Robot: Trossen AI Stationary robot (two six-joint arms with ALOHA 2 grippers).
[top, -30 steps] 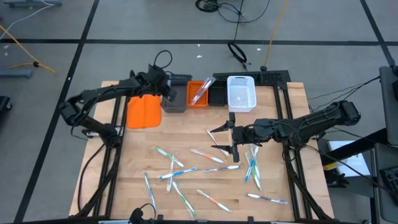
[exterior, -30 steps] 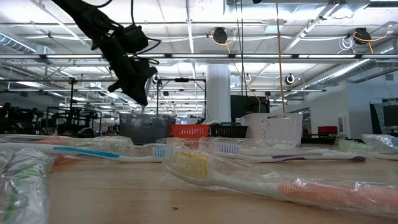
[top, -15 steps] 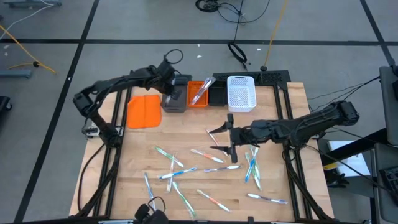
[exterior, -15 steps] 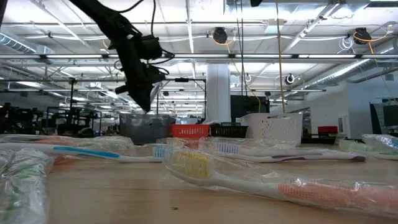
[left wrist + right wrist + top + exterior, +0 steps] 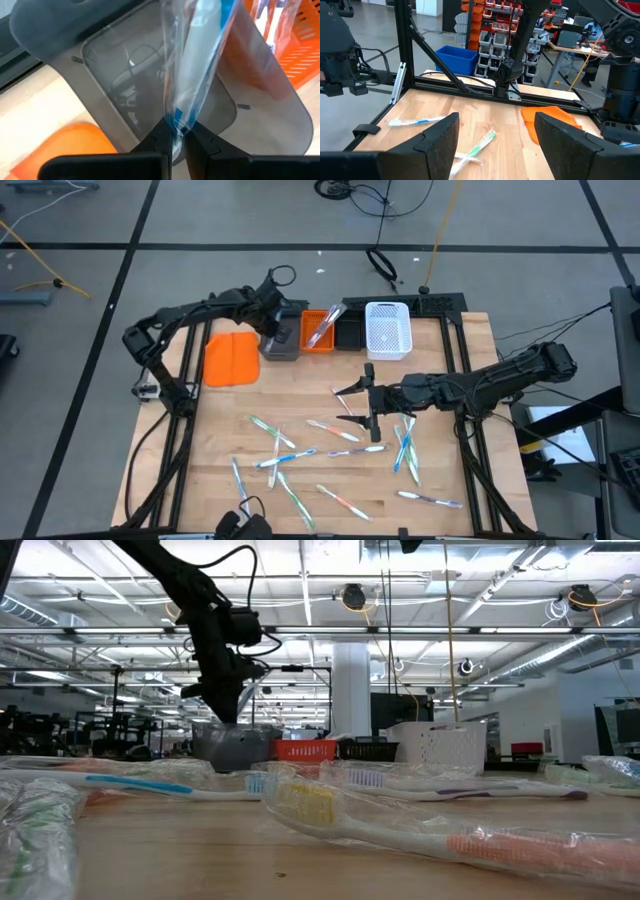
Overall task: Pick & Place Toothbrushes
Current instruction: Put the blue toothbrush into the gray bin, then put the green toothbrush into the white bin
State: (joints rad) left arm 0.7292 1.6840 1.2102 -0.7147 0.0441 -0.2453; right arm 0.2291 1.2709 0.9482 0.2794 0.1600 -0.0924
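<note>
My left claw pinches a wrapped toothbrush over the grey bin at the tabletop's far edge; my right claw hangs spread mid-tabletop above scattered toothbrushes.

— What sort of place is shown?
— An industrial lab or workshop: a high ceiling of white exposed beams and pipes, racks of orange plastic parts bins, a cluttered workbench with monitors.

Grey bin probably unobstructed inside
</note>
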